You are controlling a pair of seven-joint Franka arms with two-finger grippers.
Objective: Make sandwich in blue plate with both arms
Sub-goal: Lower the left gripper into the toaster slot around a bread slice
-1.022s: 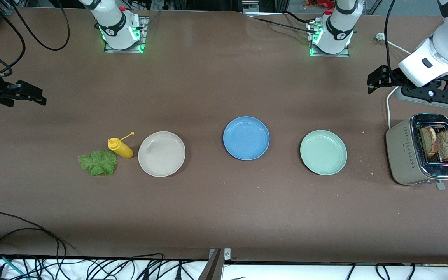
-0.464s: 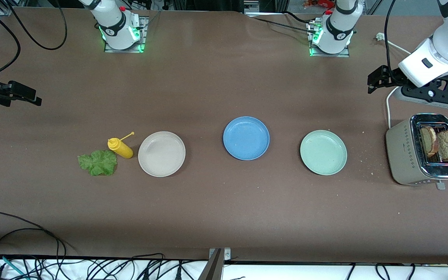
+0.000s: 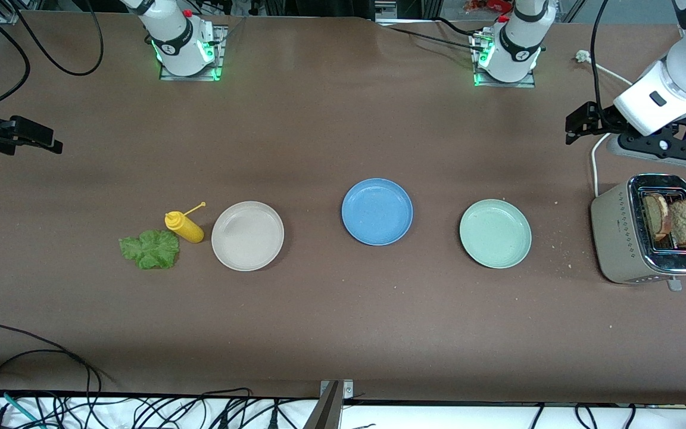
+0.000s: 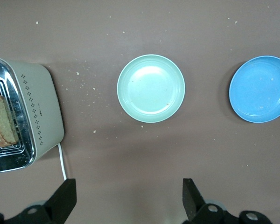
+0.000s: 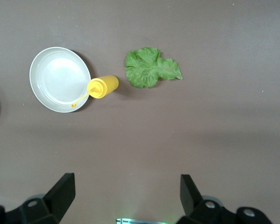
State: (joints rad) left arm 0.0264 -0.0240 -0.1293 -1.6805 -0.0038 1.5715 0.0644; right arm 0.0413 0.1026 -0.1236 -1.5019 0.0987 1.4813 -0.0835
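Note:
The blue plate [image 3: 377, 211] [image 4: 260, 88] sits mid-table with nothing on it. No sandwich shows. Two brown bread slices [image 3: 673, 220] [image 4: 2, 122] stand in the toaster [image 3: 620, 238] at the left arm's end. A green lettuce leaf [image 3: 150, 249] [image 5: 151, 67] lies flat on the table toward the right arm's end. My left gripper [image 3: 576, 124] [image 4: 128, 189] hangs open over bare table beside the toaster. Over the table's edge at the right arm's end, my right gripper [image 3: 36, 137] [image 5: 126, 184] is open and holds nothing.
A yellow squeeze bottle [image 3: 184, 226] [image 5: 102, 87] lies between the lettuce and a beige-white plate [image 3: 248, 236] [image 5: 58, 79]. A mint-green plate [image 3: 495, 233] [image 4: 151, 88] sits between the blue plate and the toaster. A white cord lies by the toaster.
The right gripper has drifted outward and up toward the right arm's end of the table. The left gripper has barely moved. Nothing on the table has moved.

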